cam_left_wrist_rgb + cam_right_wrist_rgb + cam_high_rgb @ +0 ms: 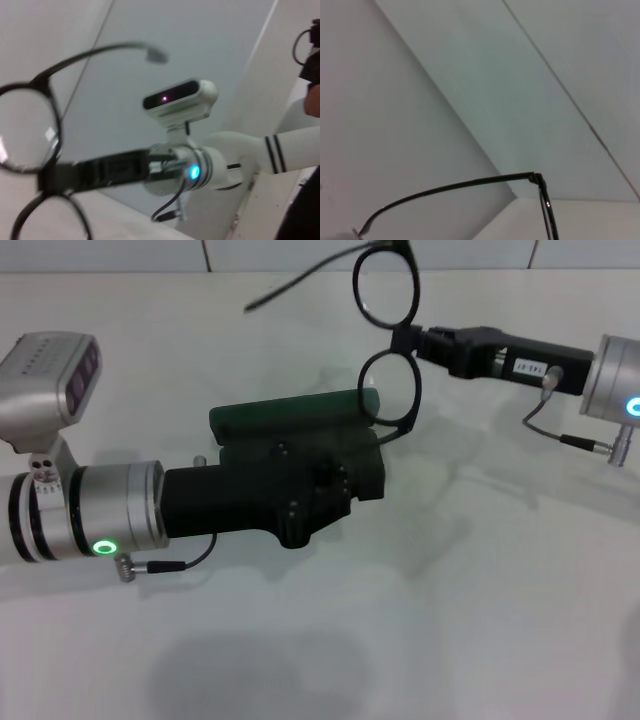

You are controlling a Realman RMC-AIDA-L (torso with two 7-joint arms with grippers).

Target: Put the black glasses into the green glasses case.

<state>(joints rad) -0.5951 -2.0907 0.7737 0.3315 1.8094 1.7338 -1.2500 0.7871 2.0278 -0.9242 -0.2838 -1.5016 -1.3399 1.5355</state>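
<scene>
The black glasses (390,388) hang in the air at the back of the table, one lens above the other, a temple arm pointing left. My right gripper (408,340) is shut on their bridge, coming in from the right. The green glasses case (290,412) lies just left of the lower lens, mostly hidden behind my left gripper (345,475), which lies over its near side. I cannot tell if the case is open. The left wrist view shows the glasses (30,130) held by the right gripper (50,177). The right wrist view shows one temple arm (450,187).
The white table (450,620) spreads out in front and to the right of both arms. A tiled wall (120,255) runs along the back edge. The right arm's wrist camera (180,97) shows in the left wrist view.
</scene>
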